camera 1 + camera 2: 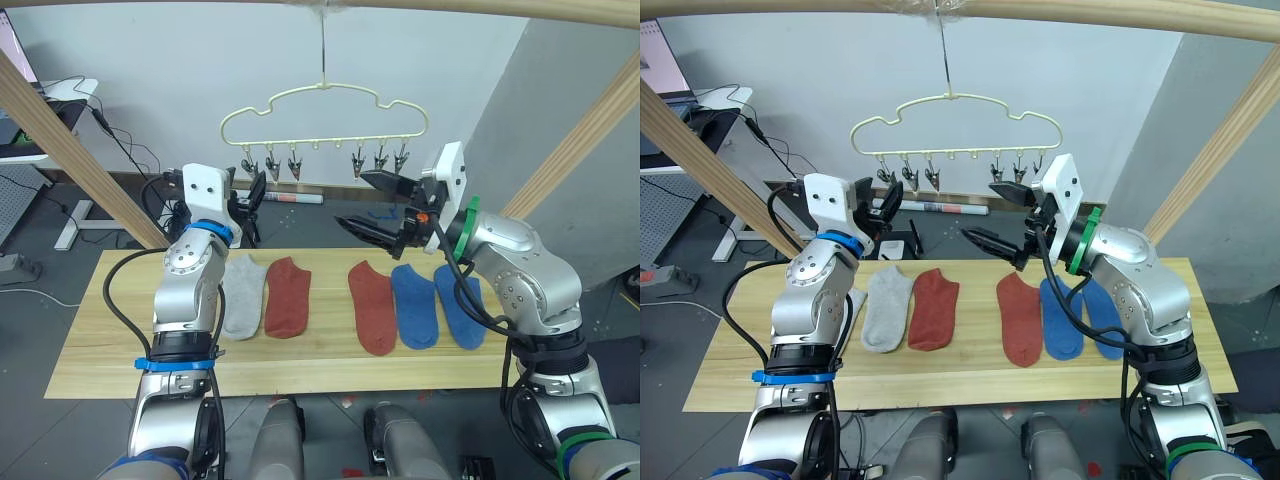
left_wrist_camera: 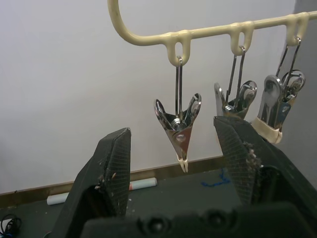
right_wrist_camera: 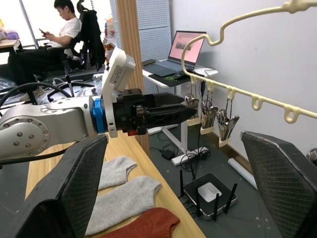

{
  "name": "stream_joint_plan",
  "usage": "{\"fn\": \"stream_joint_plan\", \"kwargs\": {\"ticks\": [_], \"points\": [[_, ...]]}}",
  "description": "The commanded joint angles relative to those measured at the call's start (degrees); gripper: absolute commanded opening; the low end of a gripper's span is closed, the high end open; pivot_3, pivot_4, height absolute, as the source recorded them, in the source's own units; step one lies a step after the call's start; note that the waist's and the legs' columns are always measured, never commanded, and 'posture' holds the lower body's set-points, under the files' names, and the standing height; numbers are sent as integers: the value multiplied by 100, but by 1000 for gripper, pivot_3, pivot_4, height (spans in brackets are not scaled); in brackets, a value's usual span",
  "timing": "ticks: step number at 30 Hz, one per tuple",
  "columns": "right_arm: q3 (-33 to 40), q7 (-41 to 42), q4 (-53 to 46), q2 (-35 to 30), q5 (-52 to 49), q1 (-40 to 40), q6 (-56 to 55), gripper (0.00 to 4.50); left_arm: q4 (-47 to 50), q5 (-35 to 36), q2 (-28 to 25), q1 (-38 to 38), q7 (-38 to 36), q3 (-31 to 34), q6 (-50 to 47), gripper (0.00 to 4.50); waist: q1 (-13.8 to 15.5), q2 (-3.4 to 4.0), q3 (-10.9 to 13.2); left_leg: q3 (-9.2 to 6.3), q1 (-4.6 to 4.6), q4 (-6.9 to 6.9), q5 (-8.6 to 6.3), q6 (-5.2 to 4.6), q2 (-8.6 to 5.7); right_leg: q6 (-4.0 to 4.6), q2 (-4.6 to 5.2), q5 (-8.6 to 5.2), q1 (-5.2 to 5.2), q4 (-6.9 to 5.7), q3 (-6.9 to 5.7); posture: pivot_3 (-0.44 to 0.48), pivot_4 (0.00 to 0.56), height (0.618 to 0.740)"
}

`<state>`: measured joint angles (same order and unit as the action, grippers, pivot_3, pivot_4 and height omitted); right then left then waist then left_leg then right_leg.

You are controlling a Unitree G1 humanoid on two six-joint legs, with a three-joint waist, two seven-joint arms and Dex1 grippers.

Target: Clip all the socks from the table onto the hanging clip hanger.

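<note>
The pale-yellow clip hanger (image 1: 325,108) hangs by its hook from the top pole, with a row of metal clips (image 1: 271,166) under it. Several socks lie in a row on the table (image 1: 100,350): a grey sock (image 1: 241,295), two rust red ones (image 1: 288,297) (image 1: 372,306) and two blue ones (image 1: 413,305) (image 1: 459,306). A second grey sock (image 3: 115,171) lies beside the first, partly behind my left arm. My left gripper (image 1: 252,194) is open and empty, raised just short of the leftmost clip (image 2: 179,129). My right gripper (image 1: 373,205) is open and empty, below the right-hand clips (image 1: 380,160).
Slanted wooden poles (image 1: 70,150) (image 1: 590,130) of the frame flank the table. A white tube (image 1: 295,198) and a black router-like box (image 3: 208,191) lie on the floor behind it. A desk with a laptop (image 3: 185,47) and a seated person (image 3: 64,25) are off to my left.
</note>
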<state>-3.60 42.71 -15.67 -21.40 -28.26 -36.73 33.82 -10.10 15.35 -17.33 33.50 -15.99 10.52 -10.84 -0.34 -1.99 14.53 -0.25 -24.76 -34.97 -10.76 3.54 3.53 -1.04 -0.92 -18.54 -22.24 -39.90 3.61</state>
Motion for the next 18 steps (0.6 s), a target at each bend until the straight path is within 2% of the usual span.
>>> {"fn": "stream_joint_plan", "kwargs": {"ticks": [1,18], "points": [[42,27,-273,-32,-114,-80,-43,4500,80,-7,-26,87,-60,34,147,2926,0,1,1,0,0,0,0,0,0,0,0,0,0,0,0,1,271,740],[83,-20,-307,-8,-169,-156,36,4500,-165,-48,-42,235,-101,55,307,2926,-10,1,4,-1,-1,1,0,0,0,0,0,0,0,1,-3,-2,272,740]]}}
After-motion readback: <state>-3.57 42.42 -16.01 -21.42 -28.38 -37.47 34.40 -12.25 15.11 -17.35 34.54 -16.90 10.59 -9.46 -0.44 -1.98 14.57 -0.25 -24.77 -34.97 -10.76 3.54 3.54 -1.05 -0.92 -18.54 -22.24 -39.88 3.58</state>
